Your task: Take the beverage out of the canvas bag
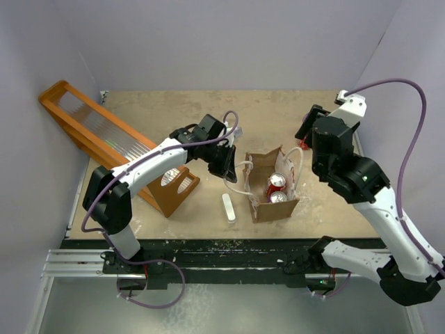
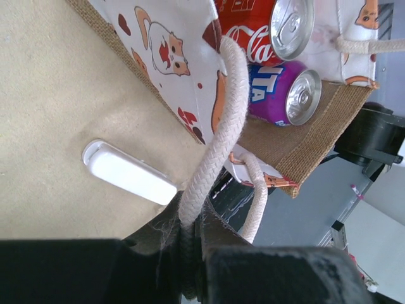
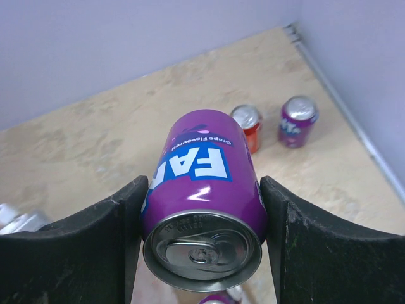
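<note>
Beige mottled tabletop [image 1: 174, 111], lavender walls [image 1: 208, 42] on three sides. At far left, long orange wooden rack [image 1: 90, 129], slanting from the far left corner toward the middle.

Just right of the rack's near end, left gripper [image 1: 226, 163] [image 2: 190, 253], pinched tight on the white rope handle [image 2: 218, 126] of the canvas bag [image 1: 274, 209] [image 2: 291, 142], rope curving slack to the left. On the table near the gripper and just left of the bag, small white oblong piece [image 1: 229, 207] [image 2: 130, 172], lying flat, apart from the bag.

Bag near the middle of the table, toward the near edge, mouth open upward. Brown end walls, white side panels with red cat prints. Inside, side by side, red cola can [image 2: 266, 22] and second purple can [image 2: 281, 95], silver tops showing. Which top is which in the overhead view: cannot tell.

Right of the bag and farther back, right gripper [image 1: 308, 129] [image 3: 202, 196], spread about a can's width and clamped on the purple grape can [image 3: 202, 183], both fingers [image 3: 120, 228] pressed on its sides, can lifted off the table and outside the bag, top end toward the wrist camera.

Beyond it by the right wall, upright on the table, orange-red can [image 3: 247, 126] and small purple can [image 3: 297, 120], close together, not touching.
</note>
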Robot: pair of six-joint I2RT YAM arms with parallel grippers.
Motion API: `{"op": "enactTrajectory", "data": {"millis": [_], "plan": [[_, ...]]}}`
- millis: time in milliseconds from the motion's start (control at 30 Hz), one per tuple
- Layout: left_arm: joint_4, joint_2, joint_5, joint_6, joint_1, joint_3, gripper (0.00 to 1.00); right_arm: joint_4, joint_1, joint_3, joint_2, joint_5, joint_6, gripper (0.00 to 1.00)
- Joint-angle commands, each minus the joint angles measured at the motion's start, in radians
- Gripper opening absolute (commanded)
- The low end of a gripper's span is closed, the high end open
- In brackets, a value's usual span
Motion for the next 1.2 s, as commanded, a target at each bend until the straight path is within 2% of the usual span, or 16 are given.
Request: {"op": "enactTrajectory", "data": {"millis": [0, 67, 167, 267, 400, 633, 1167], "plan": [[-0.018, 0.008, -0.035, -0.008, 0.006, 0.089, 0.0, 0.276, -0.04, -0.041, 0.041, 0.184, -0.185, 0.0], [-0.032, 0.025, -0.039, -0.011, 0.006, 0.118, 0.0, 0.258, -0.124, -0.047, 0.073, 0.088, -0.167, 0.0], [-0.04, 0.047, -0.037, -0.023, 0.006, 0.146, 0.0, 0.149, -0.31, -0.045, 0.128, -0.115, -0.021, 0.0], [-0.05, 0.068, -0.038, -0.032, 0.005, 0.169, 0.0, 0.069, -0.427, -0.057, 0.19, -0.255, 0.067, 0.0], [-0.049, 0.078, -0.044, -0.049, 0.006, 0.174, 0.0, 0.015, -0.47, -0.098, 0.262, -0.314, 0.095, 0.0], [-0.069, 0.09, -0.059, -0.05, 0.006, 0.178, 0.0, 0.071, -0.545, -0.228, 0.359, -0.413, 0.14, 0.0], [-0.103, 0.098, -0.088, -0.048, 0.005, 0.197, 0.0, 0.111, -0.673, -0.097, 0.633, -0.513, 0.227, 0.0]]}}
